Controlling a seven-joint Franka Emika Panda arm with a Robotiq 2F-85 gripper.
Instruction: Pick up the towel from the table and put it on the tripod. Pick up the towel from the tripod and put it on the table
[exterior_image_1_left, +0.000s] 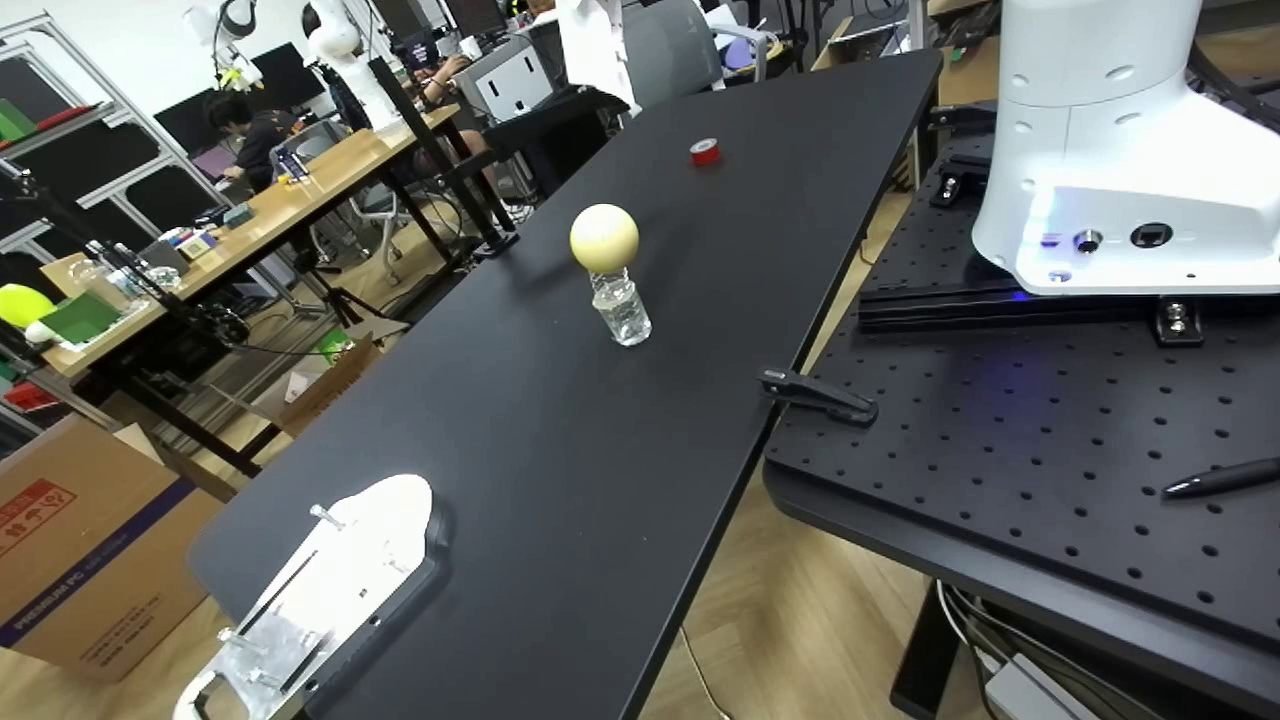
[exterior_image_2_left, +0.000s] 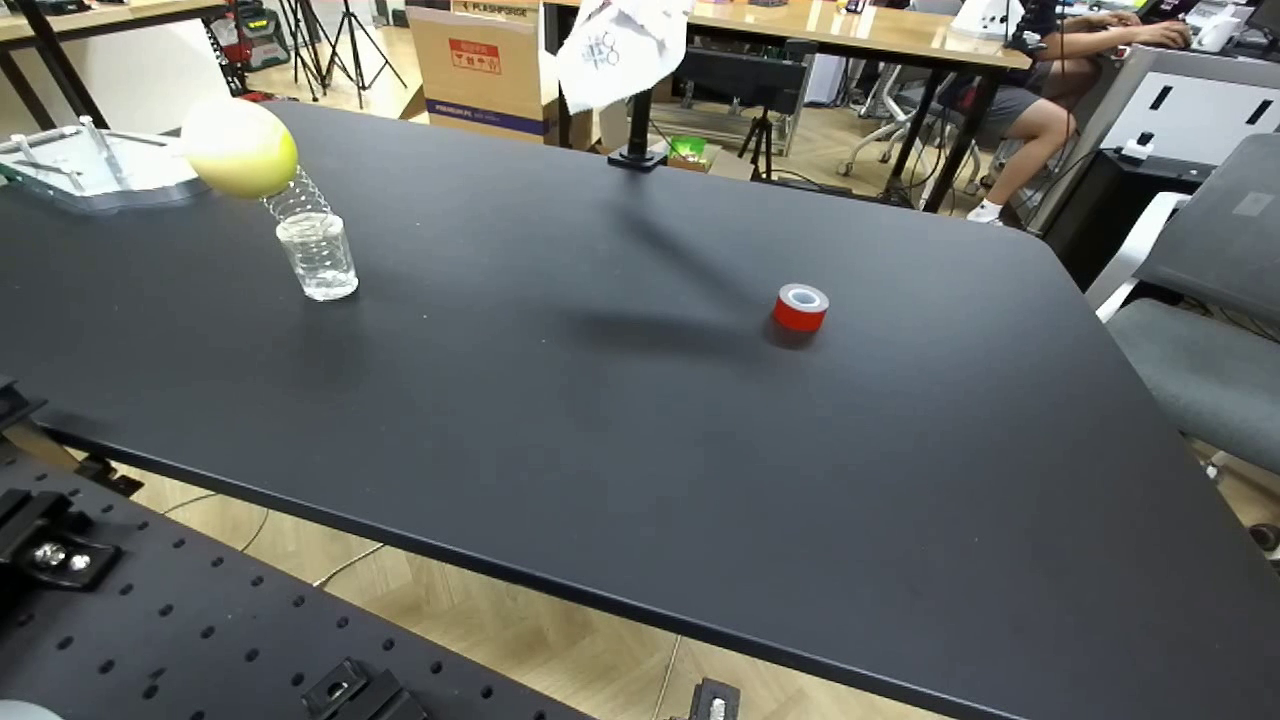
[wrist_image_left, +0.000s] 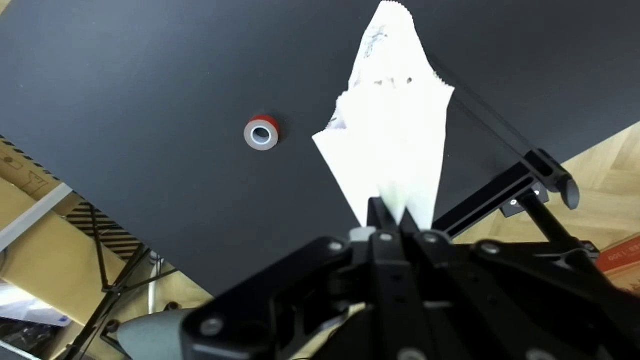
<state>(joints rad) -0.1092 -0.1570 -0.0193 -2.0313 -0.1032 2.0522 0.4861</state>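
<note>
The white towel (wrist_image_left: 395, 135) hangs in the wrist view from my gripper (wrist_image_left: 392, 212), whose fingers are shut on its near end. The towel shows hanging high over the table in both exterior views (exterior_image_1_left: 595, 45) (exterior_image_2_left: 625, 50), where the gripper itself is out of frame. The black table (exterior_image_1_left: 560, 430) lies below. A black stand (exterior_image_1_left: 440, 155), seemingly the tripod, has its foot at the table's far edge and also shows in an exterior view (exterior_image_2_left: 638, 150). In the wrist view its black arm (wrist_image_left: 487, 200) lies right of the towel. The towel and stand look apart.
A red tape roll (exterior_image_1_left: 705, 152) lies on the table, left of the towel in the wrist view (wrist_image_left: 261, 133). A yellow ball (exterior_image_1_left: 604, 238) sits on a clear coil and cup (exterior_image_1_left: 622, 310). A white pegged board (exterior_image_1_left: 340, 560) lies at one table end. A grey chair (exterior_image_2_left: 1210, 270) stands beside the table.
</note>
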